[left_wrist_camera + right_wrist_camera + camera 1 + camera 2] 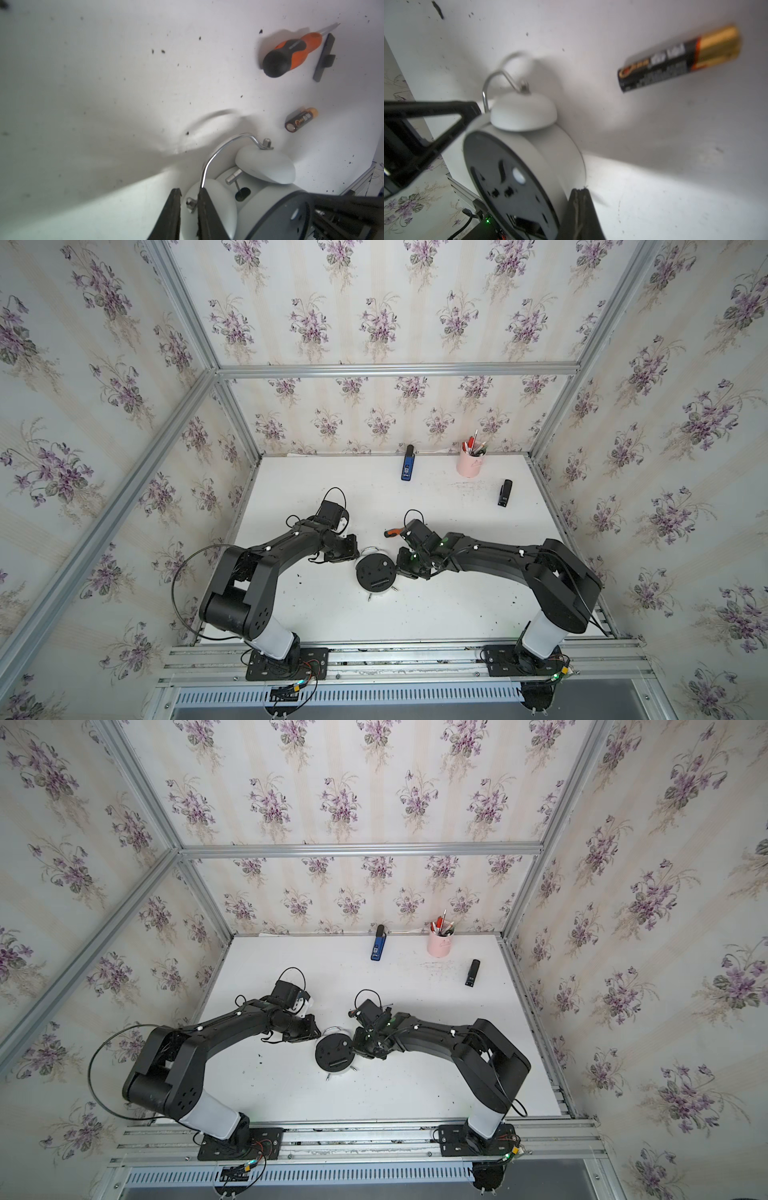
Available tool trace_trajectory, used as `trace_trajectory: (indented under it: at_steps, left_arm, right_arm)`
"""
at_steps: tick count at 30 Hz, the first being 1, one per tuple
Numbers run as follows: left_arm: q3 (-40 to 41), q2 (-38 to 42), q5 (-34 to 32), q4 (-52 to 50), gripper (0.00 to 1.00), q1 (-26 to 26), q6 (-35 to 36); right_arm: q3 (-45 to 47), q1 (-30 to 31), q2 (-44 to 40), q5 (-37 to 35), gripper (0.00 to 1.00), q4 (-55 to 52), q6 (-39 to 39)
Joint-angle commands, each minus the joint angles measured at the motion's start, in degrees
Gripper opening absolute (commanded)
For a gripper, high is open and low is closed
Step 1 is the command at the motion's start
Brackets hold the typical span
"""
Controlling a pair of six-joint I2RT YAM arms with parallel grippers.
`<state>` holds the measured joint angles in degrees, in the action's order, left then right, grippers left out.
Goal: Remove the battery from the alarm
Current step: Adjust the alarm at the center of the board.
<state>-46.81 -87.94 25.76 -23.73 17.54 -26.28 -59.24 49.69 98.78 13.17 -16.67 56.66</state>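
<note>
Black fingers of the left gripper (189, 190) are slightly apart over the stud and handle end atop one bell of the alarm (268, 166). The right gripper (579, 190) is pressed together on nothing, its tip just beside the alarm's white rim. Both arms reach inward with bent elbows and meet at the alarm (375, 572), which lies black back up in both top views. Only the wrist views show the battery (301, 120). It lies on the table (104, 83) apart from the alarm, near the screwdriver (291, 54). Its orange-and-white print is too blurred to read.
</note>
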Motion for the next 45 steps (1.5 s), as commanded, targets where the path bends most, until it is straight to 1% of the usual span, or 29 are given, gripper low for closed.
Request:
trace_trajectory:
  at_steps: [1,3,5,7,8,9,10,12,14,15,18,19,21,23,25,28,33,39,43,45]
  left_arm:
    - [2.21,4.43,0.6,-2.02,0.21,0.21,-3.74]
    - [3.12,8.08,-1.27,-4.81,0.21,0.2,-4.51]
    - [3.8,11.29,-3.49,-7.08,0.23,0.13,-5.52]
    - [4.15,14.29,-4.91,-9.06,0.22,0.04,-6.31]
    - [4.62,16.23,-4.93,-9.43,0.22,0.01,-6.93]
    - [4.87,18.08,-6.87,-9.51,0.23,0.03,-7.68]
    - [4.69,19.39,-7.36,-9.45,0.24,0.03,-7.94]
    - [3.09,20.0,-7.2,-8.42,0.29,0.03,-6.63]
    - [0.69,17.48,-8.24,-8.47,0.29,-0.09,-5.63]
    - [-0.75,15.71,-8.04,-8.15,0.28,-0.06,-5.03]
    - [-3.88,12.45,-8.1,-7.03,0.26,-0.16,-4.15]
    - [-4.5,12.02,-8.34,-6.42,0.26,-0.31,-4.04]
    - [-6.43,11.28,-8.62,-6.69,0.26,-0.68,-3.73]
    - [-8.12,10.79,-8.12,-7.22,0.26,-0.84,-3.59]
    - [-9.28,10.84,-7.69,-7.22,0.26,-0.84,-3.23]
    - [-10.47,10.86,-8.0,-8.66,0.26,-1.36,-2.77]
    - [-9.21,13.47,-7.59,-9.3,0.26,-2.9,-2.81]
    - [-9.0,15.49,-6.29,-11.35,0.26,-5.65,-1.66]
    - [-8.73,16.08,-5.53,-11.85,0.26,-7.55,-0.89]
    - [-8.75,16.23,-3.55,-12.03,0.25,-8.18,-0.79]
  right_arm:
    - [-3.24,-1.19,1.25,1.41,0.06,-1.43,-5.01]
    - [-6.4,-1.99,2.63,2.17,0.08,-3.78,-7.01]
    - [-8.47,-2.68,2.9,1.08,0.09,-6.32,-8.39]
    - [-7.78,-4.07,1.35,0.59,0.11,-7.51,-8.74]
    - [-6.74,-4.65,-0.36,0.58,0.11,-8.47,-8.69]
    - [-5.28,-4.78,-2.72,0.53,0.11,-9.73,-8.47]
    - [-3.6,-4.58,-5.1,0.9,0.09,-10.49,-8.01]
    - [3.49,-2.51,-11.65,2.8,0.04,-9.54,-4.4]
    - [10.54,1.08,-16.82,4.17,0.0,-6.68,1.52]
    - [13.96,3.32,-18.74,5.24,0.0,-3.96,5.3]
    - [21.03,9.82,-21.26,4.04,0.0,3.66,15.81]
    - [22.28,11.83,-20.88,3.87,0.0,6.35,18.47]
    - [22.12,13.77,-19.77,1.69,0.0,6.53,20.85]
    - [21.23,13.9,-19.04,0.1,0.0,6.47,21.6]
    - [20.74,13.94,-18.09,-1.0,0.0,9.71,23.33]
    - [17.44,14.77,-14.33,-2.29,0.0,9.59,25.19]
    - [17.2,14.9,-9.13,-0.67,0.0,14.21,28.8]
    - [16.9,13.5,-6.66,-2.04,0.0,13.7,29.88]
    - [13.42,11.74,-2.96,-2.59,0.0,12.55,27.92]
    - [11.58,10.48,-1.53,-3.31,0.0,11.21,26.44]
